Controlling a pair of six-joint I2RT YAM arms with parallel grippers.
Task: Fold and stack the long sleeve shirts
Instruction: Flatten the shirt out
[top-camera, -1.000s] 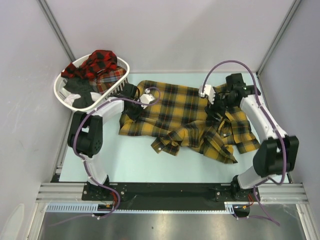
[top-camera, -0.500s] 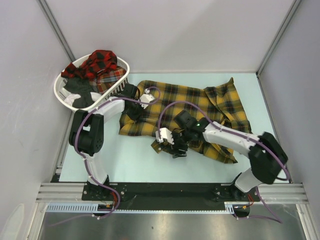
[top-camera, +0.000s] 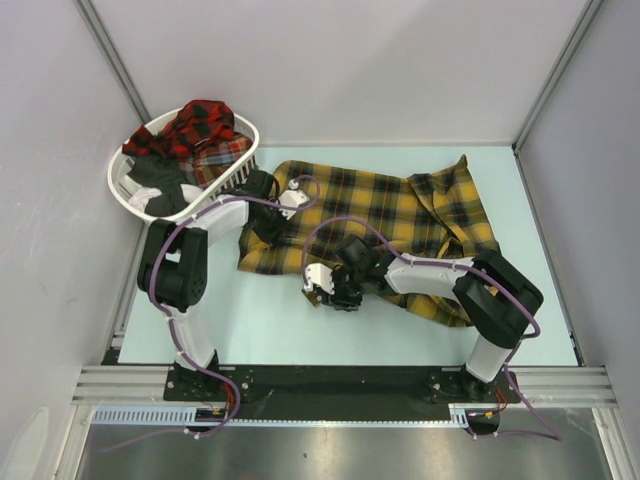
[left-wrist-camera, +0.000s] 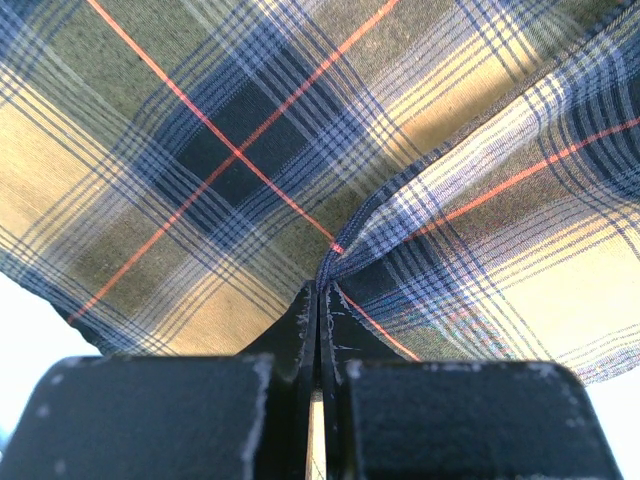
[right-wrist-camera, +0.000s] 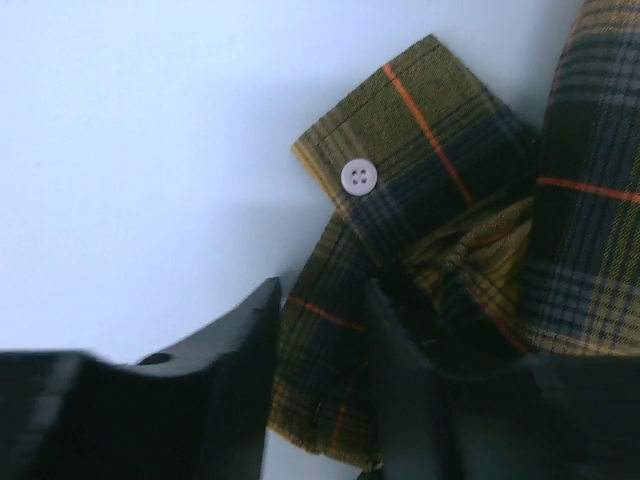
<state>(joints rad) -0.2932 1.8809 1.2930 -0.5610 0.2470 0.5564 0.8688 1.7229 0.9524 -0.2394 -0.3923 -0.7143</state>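
Observation:
A mustard-yellow plaid long sleeve shirt (top-camera: 375, 205) lies spread across the pale table. My left gripper (top-camera: 268, 222) is shut on a pinched fold at the shirt's left edge; in the left wrist view its jaws (left-wrist-camera: 320, 285) meet with the cloth (left-wrist-camera: 230, 150) gathered at their tips. My right gripper (top-camera: 335, 292) is low at the buttoned sleeve cuff (right-wrist-camera: 420, 130) near the shirt's front left. Its jaws (right-wrist-camera: 322, 300) stand apart, straddling the cuff's lower edge, with plaid cloth between them. A red-and-black plaid shirt (top-camera: 200, 125) is heaped in the basket.
A white laundry basket (top-camera: 118, 182) stands at the back left, holding dark and plaid clothes, right beside my left arm. Grey walls enclose the table on three sides. Bare table (top-camera: 250, 320) shows in front of the shirt.
My right arm swung from the shirt's right side across to the front-left sleeve cuff and lowered there, jaws narrowing. The shirt's right part now lies spread toward the back right. The left arm stayed.

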